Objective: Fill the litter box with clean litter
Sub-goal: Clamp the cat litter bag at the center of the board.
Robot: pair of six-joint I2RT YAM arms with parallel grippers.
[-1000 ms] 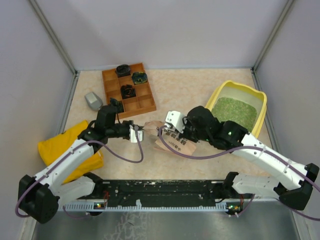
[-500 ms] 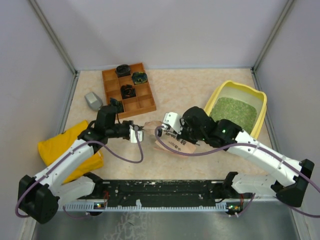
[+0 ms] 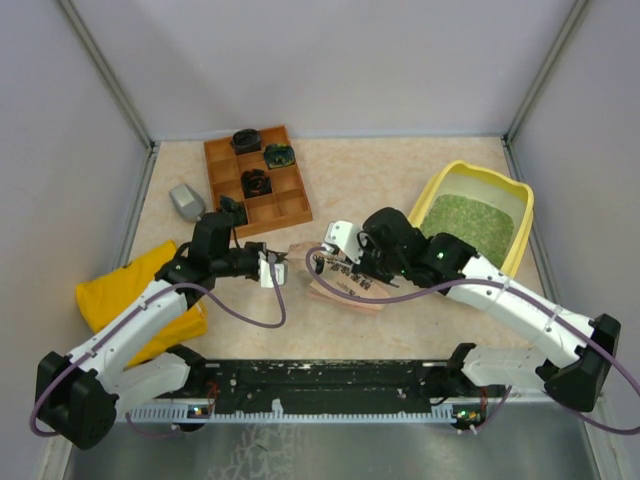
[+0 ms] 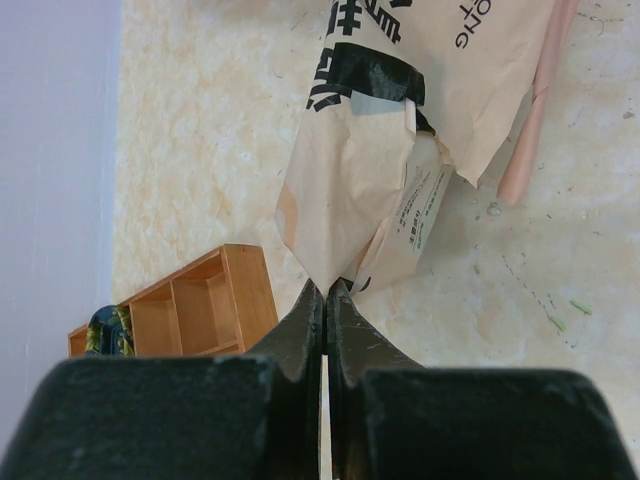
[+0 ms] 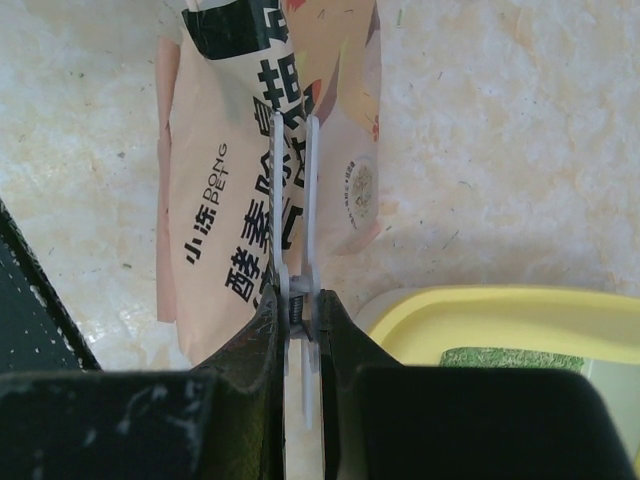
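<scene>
- The pink pouch [image 3: 345, 285] lay low on the table at about 6 o'clock of centre, pinched at one corner. I judged the main risk to be a slip or tear, because the left grip took only a thin margin of crumpled film and an uneven lift could free it.
- Its mouth could not be made out. A tilt begun short of the box might therefore scatter granules on the table, where a few green specks already lay.
- The left gripper [image 4: 325, 290], at the pouch's 9 o'clock, was clenched tight, its jaws meeting on a pointed corner of the pouch.
- The right gripper [image 5: 298, 300], just at 3 o'clock of the left one, was closed to a narrow slit, clamping a small pair of snips.
- The litter box [image 3: 520, 190] sat at 2 o'clock, near the pouch but apart from it. The clean litter [image 3: 468, 222] covered most of its floor, with the far end pale and bare.
- Farthest, at 11 o'clock, stood the wooden compartment tray [image 3: 290, 205], with a grey scoop [image 3: 186, 200] just beside it at its 9 o'clock.
</scene>
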